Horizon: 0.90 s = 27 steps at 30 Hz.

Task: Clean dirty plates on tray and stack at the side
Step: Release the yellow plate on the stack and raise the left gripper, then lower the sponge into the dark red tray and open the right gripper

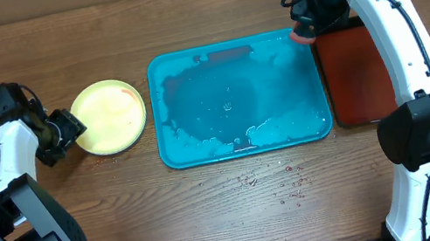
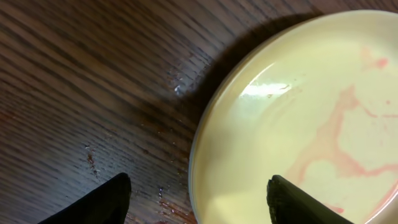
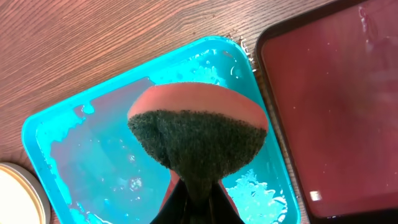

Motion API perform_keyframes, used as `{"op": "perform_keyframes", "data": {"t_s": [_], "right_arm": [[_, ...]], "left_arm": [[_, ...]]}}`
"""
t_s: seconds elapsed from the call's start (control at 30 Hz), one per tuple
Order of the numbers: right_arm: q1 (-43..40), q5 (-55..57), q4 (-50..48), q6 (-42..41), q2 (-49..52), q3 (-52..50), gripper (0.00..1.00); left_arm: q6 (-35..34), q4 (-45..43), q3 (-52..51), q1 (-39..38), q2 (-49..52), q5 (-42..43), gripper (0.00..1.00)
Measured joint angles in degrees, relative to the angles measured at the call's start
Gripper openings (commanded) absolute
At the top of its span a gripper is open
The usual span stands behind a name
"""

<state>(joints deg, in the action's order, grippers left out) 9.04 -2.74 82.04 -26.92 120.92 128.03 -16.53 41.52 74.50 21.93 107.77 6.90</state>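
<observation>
The dark wooden table (image 1: 240, 213) filled nearly all I could see; only a pale tan strip showed past its far edge. The turquoise tray (image 1: 159, 113) sat at the middle, its floor wet. Water droplets (image 1: 288, 183) speckled the wood just in front of it. A dark red tray (image 1: 352, 70) lay close against its right side.

The yellow plate (image 1: 109, 116) rested on the table left of the turquoise tray, apart from it, with red smears across its face. I could not tell whether others lay beneath it.

My left fingers (image 1: 73, 128) were spread at the plate's left rim, one tip over wood, one over the plate. My right fingers (image 3: 194, 202) pinched a pink sponge (image 3: 196, 130), green scouring face toward the camera, above the tray's far right corner.
</observation>
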Motion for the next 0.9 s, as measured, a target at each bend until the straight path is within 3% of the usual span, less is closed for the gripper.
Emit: {"op": "perform_keyframes", "data": {"t_s": [0.2, 0.37, 0.5, 0.77, 0.9], "right_arm": [[-0.1, 0.0, 0.9, 0.9, 0.0, 0.0, 0.04], [-1.6, 0.0, 3.3, 1.4, 0.0, 0.0, 0.04], [-5.3, 0.2, 5.1, 3.2, 0.0, 0.0, 0.04], [-12.4, 3.7, 6.3, 9.3, 0.0, -4.8, 0.04], [-14.8, 4.7, 1.5, 12.7, 0.0, -12.2, 0.04]], "left_arm": [[0.9, 2.1, 1.1, -3.8, -0.1, 0.0, 0.85], [2.8, 6.3, 8.7, -9.9, -0.9, -0.2, 0.89], [3.5, 6.7, 13.7, -15.7, -2.4, -0.2, 0.97], [4.6, 4.1, 14.2, -26.8, -3.0, -0.2, 1.0], [4.7, 1.5, 14.2, -29.5, -3.0, -0.4, 1.0]]}}
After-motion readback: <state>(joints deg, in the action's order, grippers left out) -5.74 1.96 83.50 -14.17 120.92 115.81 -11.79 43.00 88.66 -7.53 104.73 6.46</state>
